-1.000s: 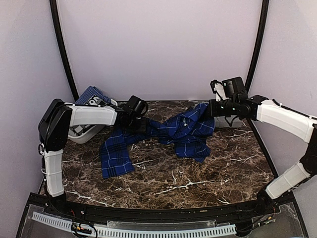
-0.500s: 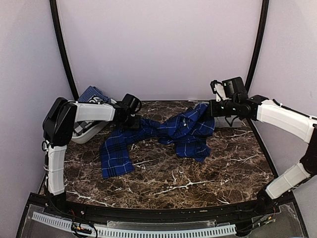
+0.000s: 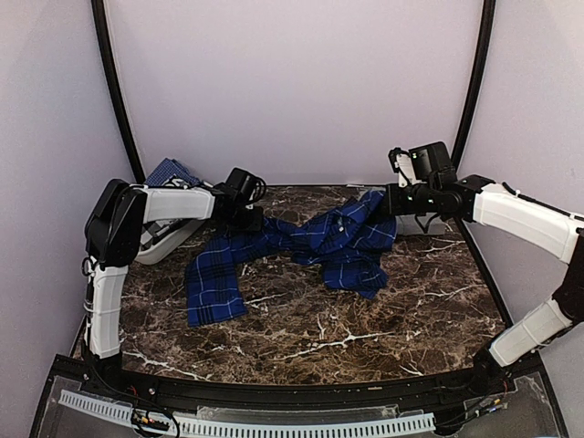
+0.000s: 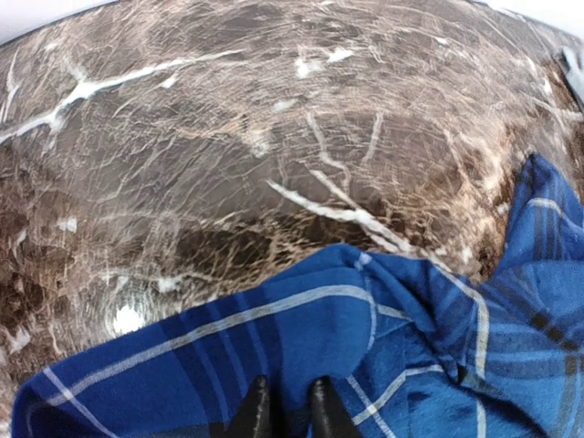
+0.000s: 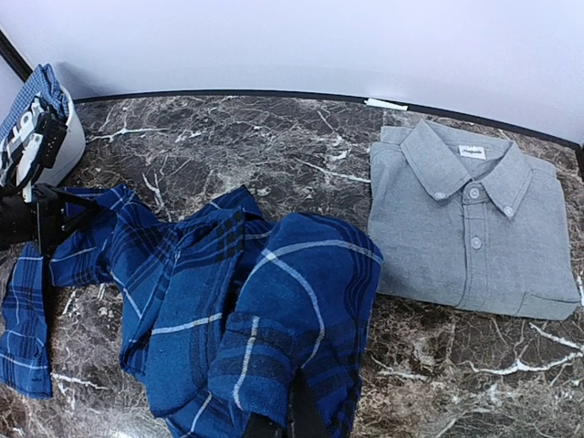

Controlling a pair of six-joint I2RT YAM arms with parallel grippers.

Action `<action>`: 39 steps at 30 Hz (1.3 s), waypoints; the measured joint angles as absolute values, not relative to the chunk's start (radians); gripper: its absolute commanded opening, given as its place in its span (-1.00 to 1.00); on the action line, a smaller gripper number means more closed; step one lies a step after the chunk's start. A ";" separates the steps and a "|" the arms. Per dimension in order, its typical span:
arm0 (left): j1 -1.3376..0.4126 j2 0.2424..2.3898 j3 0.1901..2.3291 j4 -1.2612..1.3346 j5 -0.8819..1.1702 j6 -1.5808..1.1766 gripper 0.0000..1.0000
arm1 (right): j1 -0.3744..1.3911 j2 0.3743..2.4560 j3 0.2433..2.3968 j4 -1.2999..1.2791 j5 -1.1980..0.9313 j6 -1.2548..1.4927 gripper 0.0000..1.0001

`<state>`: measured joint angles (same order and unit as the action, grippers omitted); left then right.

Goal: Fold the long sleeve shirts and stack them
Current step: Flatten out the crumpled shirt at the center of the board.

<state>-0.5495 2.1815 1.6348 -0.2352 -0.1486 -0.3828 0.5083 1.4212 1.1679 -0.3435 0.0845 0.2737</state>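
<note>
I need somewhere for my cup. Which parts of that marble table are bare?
Bare: the wide near strip of marble table between the plaid shirt and the arms' bases. Crowded: the far side, with white basket left, plaid shirt sprawled mid-table, folded grey shirt right.

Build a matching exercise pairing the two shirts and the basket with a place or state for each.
Things:
1. plaid shirt
2. grey shirt
3. white basket

Places or states:
A. folded flat, buttoned
B. standing in the back left corner
C. crumpled and twisted

Pairs: 1-C; 2-A; 3-B
</note>
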 measured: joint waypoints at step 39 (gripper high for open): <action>-0.686 1.131 1.923 -0.362 -0.051 -0.218 -1.00 | 0.524 1.118 2.096 -0.613 -0.031 0.176 -1.00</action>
